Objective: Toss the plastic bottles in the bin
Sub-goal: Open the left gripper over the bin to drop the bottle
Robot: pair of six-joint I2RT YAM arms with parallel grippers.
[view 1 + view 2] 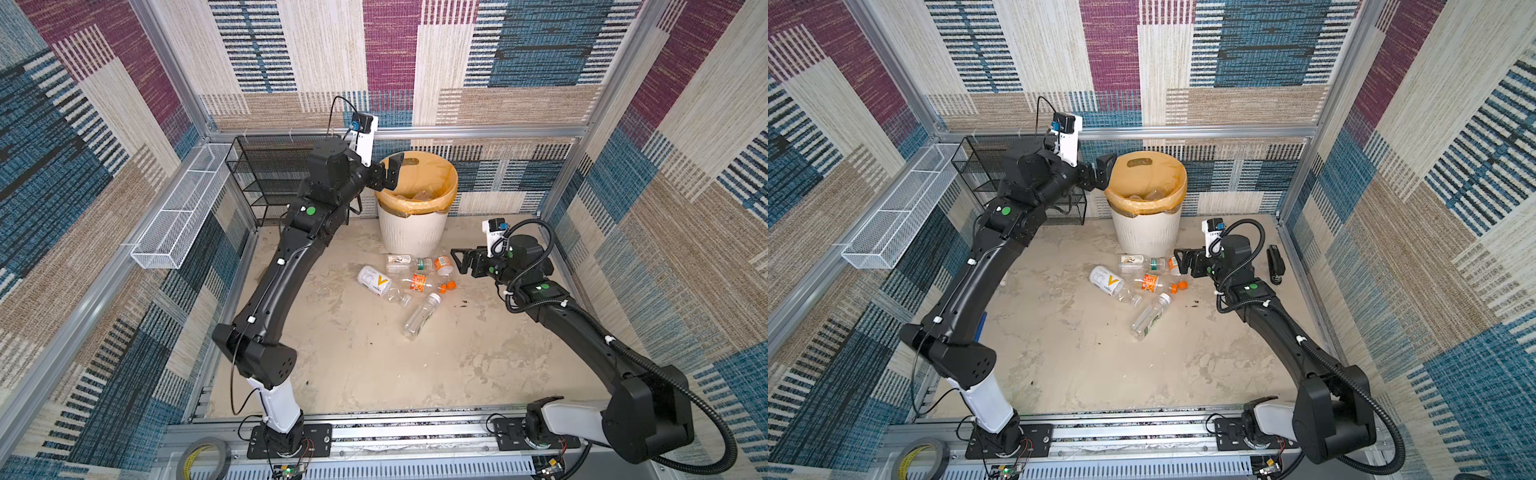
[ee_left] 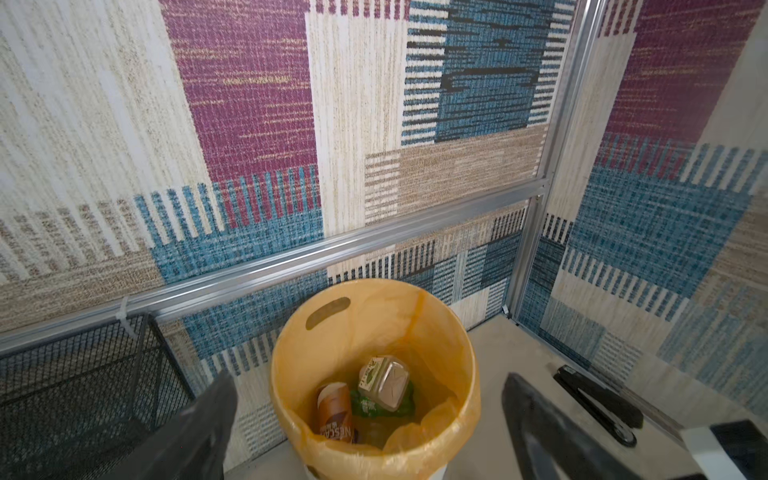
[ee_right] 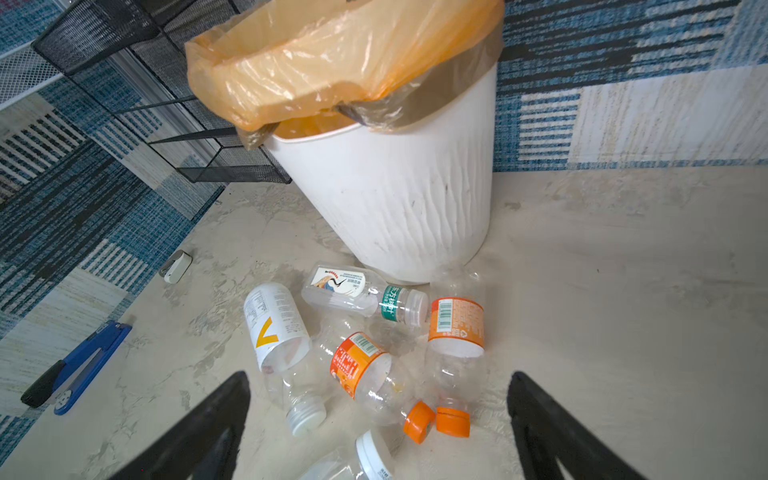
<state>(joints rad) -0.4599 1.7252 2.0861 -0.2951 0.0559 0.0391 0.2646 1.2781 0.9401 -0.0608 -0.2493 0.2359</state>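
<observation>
Five plastic bottles (image 1: 374, 281) lie just beside the bin (image 1: 411, 237).

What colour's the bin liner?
Orange-yellow bag over the white bin; clearest in the right wrist view.

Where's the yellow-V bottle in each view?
Top view: yellow-V bottle, leftmost bottle on the floor, in front of the bin.
Top view: bottle, same place.
Left wrist: not in it.
Right wrist: bottle lying nearest the blue stapler.
Shared landmark: the bin, in all four.
</observation>
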